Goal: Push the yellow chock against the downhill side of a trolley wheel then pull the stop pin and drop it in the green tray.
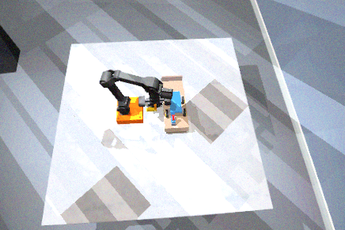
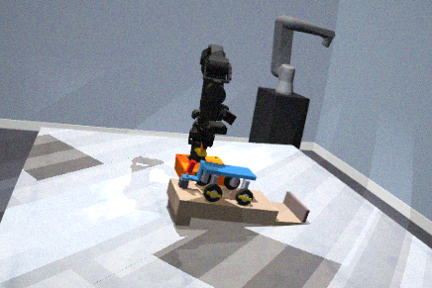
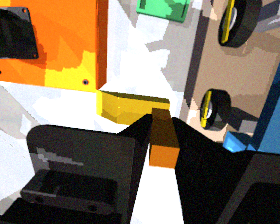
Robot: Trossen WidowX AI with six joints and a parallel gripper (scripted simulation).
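My gripper [image 1: 154, 106] [image 2: 200, 145] [image 3: 160, 121] is shut on the orange handle of the yellow chock [image 1: 151, 109] [image 2: 200, 152] [image 3: 132, 108]. It holds the chock in the air between the orange arm base and the ramp, beside the trolley. The blue trolley [image 1: 176, 103] [image 2: 230, 171] [image 3: 278, 117] stands on the wooden ramp [image 1: 174, 84] [image 2: 223, 211] [image 3: 203, 65]; the chock is apart from its wheels. The red-headed stop pin [image 1: 173, 117] [image 2: 191, 166] stands at the trolley's uphill end. The green tray [image 3: 163, 10] shows partly in the wrist view. The chock's black base is not clearly visible.
The orange arm base [image 1: 134, 118] [image 2: 182, 162] [image 3: 66, 32] stands left of the chock in the wrist view. An upright end board [image 1: 172, 77] [image 2: 296, 207] closes the ramp's low end. Two near-side trolley wheels [image 3: 216, 109] show in the wrist view.
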